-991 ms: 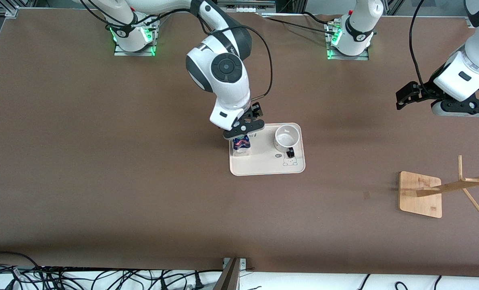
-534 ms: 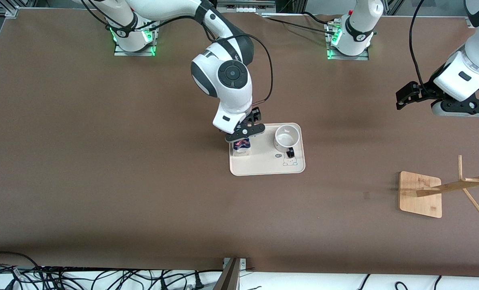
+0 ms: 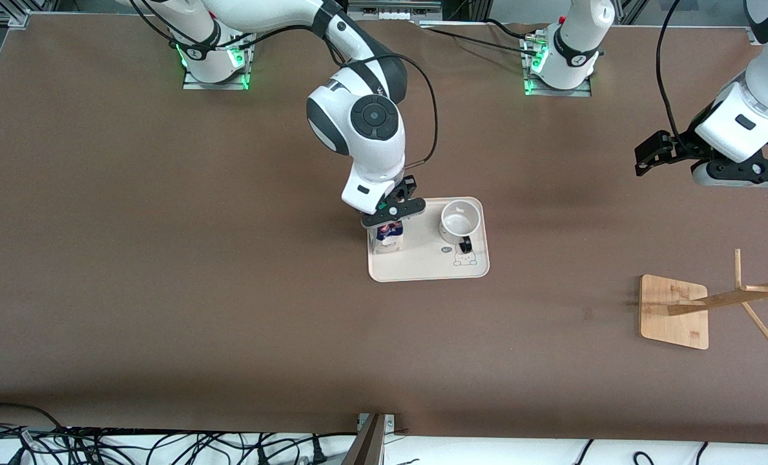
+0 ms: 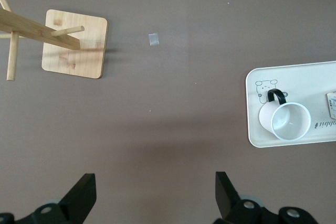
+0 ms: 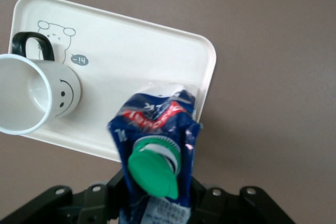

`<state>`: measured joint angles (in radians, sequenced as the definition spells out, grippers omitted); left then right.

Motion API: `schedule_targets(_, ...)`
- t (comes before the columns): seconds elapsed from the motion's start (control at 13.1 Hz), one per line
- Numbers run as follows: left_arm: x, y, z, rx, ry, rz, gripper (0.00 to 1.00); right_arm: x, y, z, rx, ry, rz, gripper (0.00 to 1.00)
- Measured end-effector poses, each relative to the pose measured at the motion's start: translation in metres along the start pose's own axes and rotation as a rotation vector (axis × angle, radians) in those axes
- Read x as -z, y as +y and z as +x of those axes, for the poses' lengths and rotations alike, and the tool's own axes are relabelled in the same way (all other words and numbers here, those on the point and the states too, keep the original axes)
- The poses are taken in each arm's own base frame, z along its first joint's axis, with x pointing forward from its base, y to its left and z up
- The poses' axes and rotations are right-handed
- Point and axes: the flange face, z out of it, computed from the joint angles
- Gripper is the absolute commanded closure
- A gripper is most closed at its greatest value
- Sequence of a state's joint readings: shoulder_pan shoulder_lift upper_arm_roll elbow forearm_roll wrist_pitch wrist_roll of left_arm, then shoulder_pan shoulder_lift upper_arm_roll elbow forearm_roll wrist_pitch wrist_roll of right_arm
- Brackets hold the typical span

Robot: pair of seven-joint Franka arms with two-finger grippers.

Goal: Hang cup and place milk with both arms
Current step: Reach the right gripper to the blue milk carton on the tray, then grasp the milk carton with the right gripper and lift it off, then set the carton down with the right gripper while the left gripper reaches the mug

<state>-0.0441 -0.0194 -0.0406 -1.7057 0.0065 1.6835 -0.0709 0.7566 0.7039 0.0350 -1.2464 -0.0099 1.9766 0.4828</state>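
The right hand is down over the milk, which stands on the tray at the corner toward the right arm's end. In the right wrist view the carton's top with its green cap sits between the black fingers, and they look clamped on the milk.

The left hand waits in the air over bare counter near the left arm's end, its fingers wide apart and holding nothing.

The milk is probably light, with soft card walls that dent under a hard squeeze; a hold across the body just under the gable looks safest. The cup stands upright on the same tray, apart from the milk, its black handle pointing toward the front camera. It is stiff, smooth and breakable, so the rim or handle is the place to take it.

The rack stands well apart, nearer the left arm's end. The cup is the only thing close to the milk; the tray's low rim could catch the carton if it is dragged, not lifted.
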Motion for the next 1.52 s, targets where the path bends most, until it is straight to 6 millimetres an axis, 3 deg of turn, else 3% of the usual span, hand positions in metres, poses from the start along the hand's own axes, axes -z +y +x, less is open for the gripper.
schedule_targets(0.3,0.0,0.0,0.0,0.0,0.0,0.0,0.0,0.023,0.018,0.01,-0.023,0.015,-0.004,0.71)
schedule_targets(0.46,0.0,0.0,0.0,0.0,0.0,0.0,0.0,0.041,0.044,0.018,-0.032,0.012,-0.005,0.71)
schedule_targets(0.61,0.0,0.0,0.0,0.0,0.0,0.0,0.0,0.06,0.086,0.03,-0.03,-0.002,0.014,0.71)
schedule_targets(0.76,0.0,0.0,0.0,0.0,-0.001,0.0,0.0,0.077,0.145,0.041,-0.028,-0.033,0.046,0.71)
schedule_targets(1.07,-0.001,0.0,-0.001,0.0,-0.007,0.001,0.0,0.086,0.302,0.055,-0.076,-0.083,0.103,0.71)
schedule_targets(1.3,-0.001,0.0,-0.002,-0.001,-0.015,0.001,0.0,0.058,0.422,0.039,-0.072,-0.139,0.127,0.71)
schedule_targets(1.45,-0.002,0.001,-0.002,-0.002,-0.022,0.002,0.0,0.036,0.481,0.017,-0.1,-0.181,0.147,0.71)
schedule_targets(1.52,-0.002,0.002,-0.003,-0.004,-0.025,0.002,0.0,0.028,0.497,0.006,-0.118,-0.197,0.154,0.71)
